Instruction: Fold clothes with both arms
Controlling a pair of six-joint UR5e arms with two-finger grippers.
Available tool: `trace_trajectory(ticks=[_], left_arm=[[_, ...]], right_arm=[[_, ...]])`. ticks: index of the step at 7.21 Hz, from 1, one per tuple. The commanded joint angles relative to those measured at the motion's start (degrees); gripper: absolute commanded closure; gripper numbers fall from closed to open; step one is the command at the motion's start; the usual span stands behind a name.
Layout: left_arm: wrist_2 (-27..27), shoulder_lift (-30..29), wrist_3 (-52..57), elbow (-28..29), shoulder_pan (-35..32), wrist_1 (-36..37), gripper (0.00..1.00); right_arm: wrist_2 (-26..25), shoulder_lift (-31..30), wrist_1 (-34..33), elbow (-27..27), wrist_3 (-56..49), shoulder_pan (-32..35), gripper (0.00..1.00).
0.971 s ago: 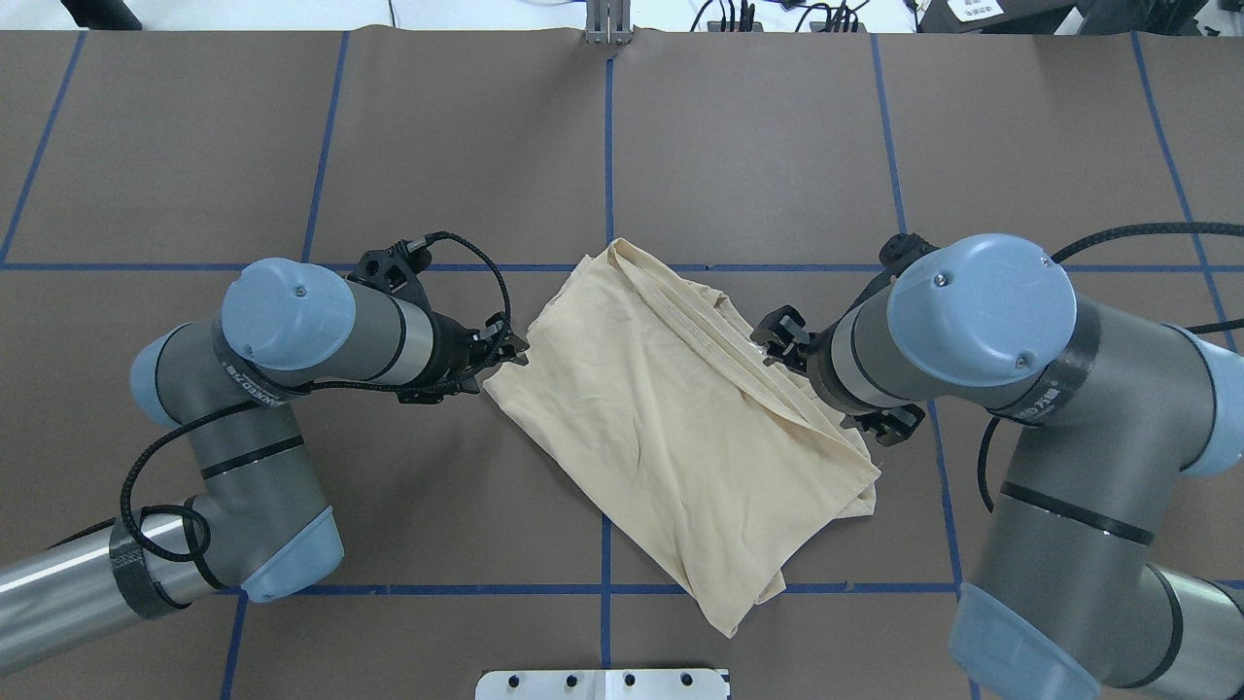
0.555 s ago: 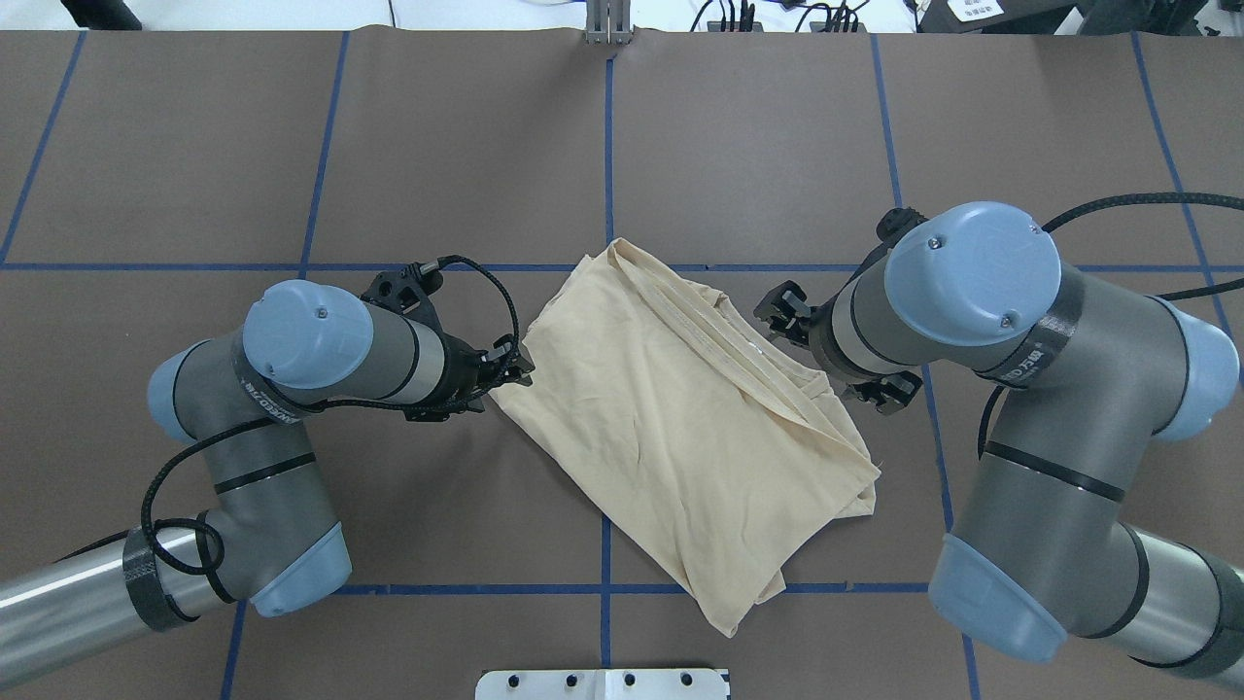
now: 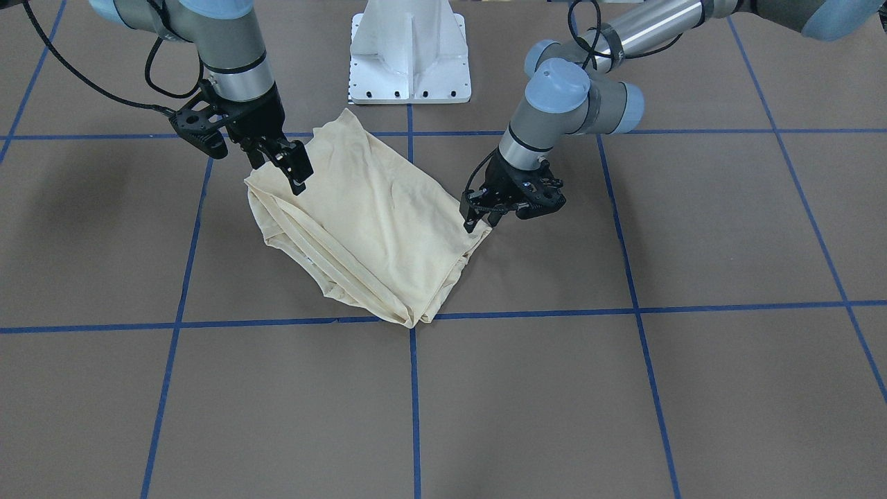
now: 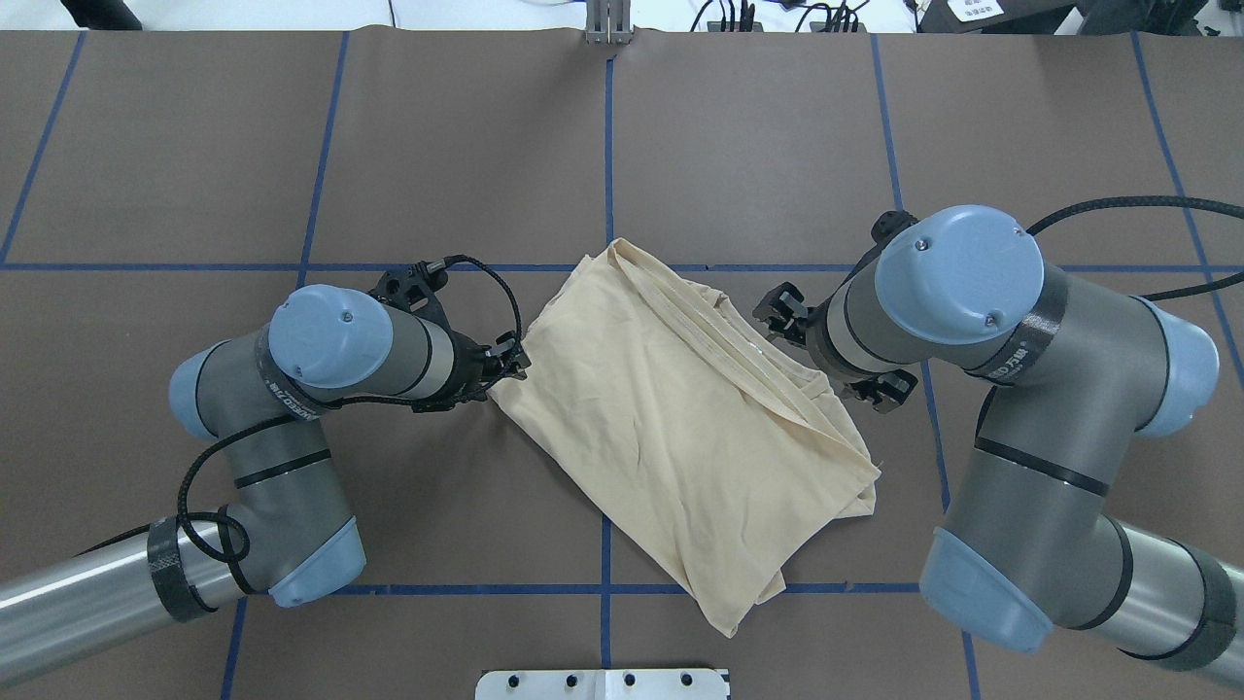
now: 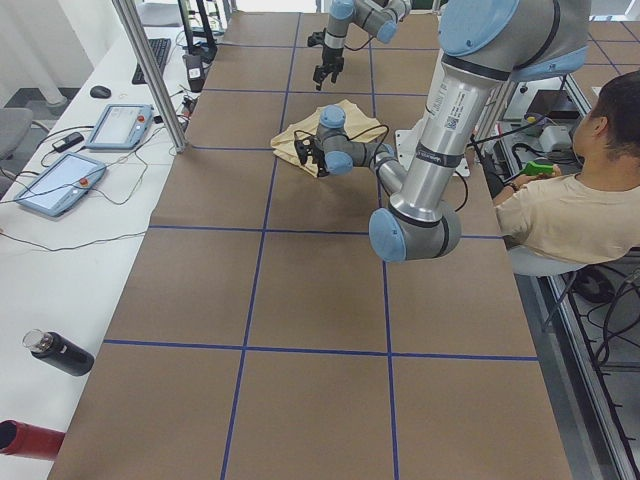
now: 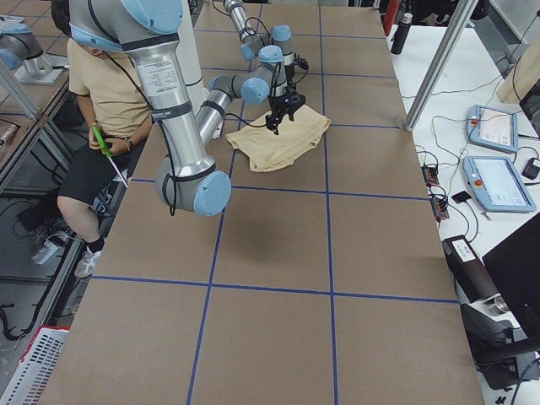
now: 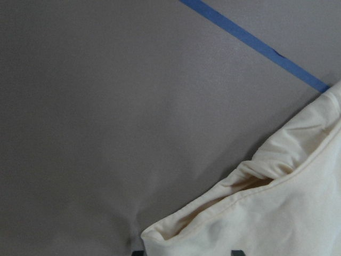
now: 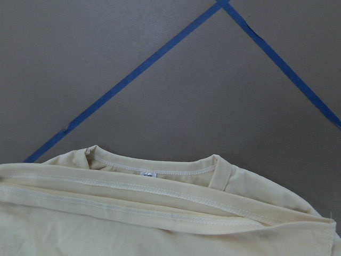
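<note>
The cream-yellow T-shirt (image 4: 671, 418) lies folded and askew at the table's middle, plain side up; its print is hidden. It also shows in the front view (image 3: 367, 222). The right wrist view shows its collar and small white neck tag (image 8: 147, 175). My left gripper (image 4: 512, 367) is low at the shirt's left corner, also seen in the front view (image 3: 478, 216). In the left wrist view that corner (image 7: 266, 213) lies between two spread fingertips, so it is open. My right gripper (image 3: 287, 166) hovers open just above the shirt's collar-side edge, touching nothing.
The brown table cover carries a grid of blue tape lines (image 4: 607, 146). The white base pedestal (image 3: 409, 55) stands at the robot's edge. A seated operator (image 5: 570, 200) is beside the table. Tablets (image 5: 60, 180) and bottles (image 5: 55, 352) lie on a side bench.
My left arm's elbow and wrist have swung toward the shirt, while its gripper came down at the corner. My right arm has moved slightly forward and down.
</note>
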Motion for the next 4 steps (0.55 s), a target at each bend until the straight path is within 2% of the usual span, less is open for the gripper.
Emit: trace_trajectory(ticks=[1,2,3,4], left_arm=[[0.58,-0.12,0.05,0.81,0.0,0.03,0.57],[0.67,-0.04,0.13,0.9,-0.26,0.04,0.88],[1.01,-0.04,2.4,0.99,-0.7,0.12,1.0],[3.11,-0.12,4.07,1.16,-0.79,0.21,1.0]], right_arm=[[0.0,0.05,0.05,-1.02,-0.09,0.0,0.0],[0.0,0.05,0.05,-1.11,-0.09,0.0,0.0],[0.0,0.05,0.05,-1.12,0.0,-0.09,0.0],[0.0,0.05,0.05,-1.12,0.0,-0.09,0.0]])
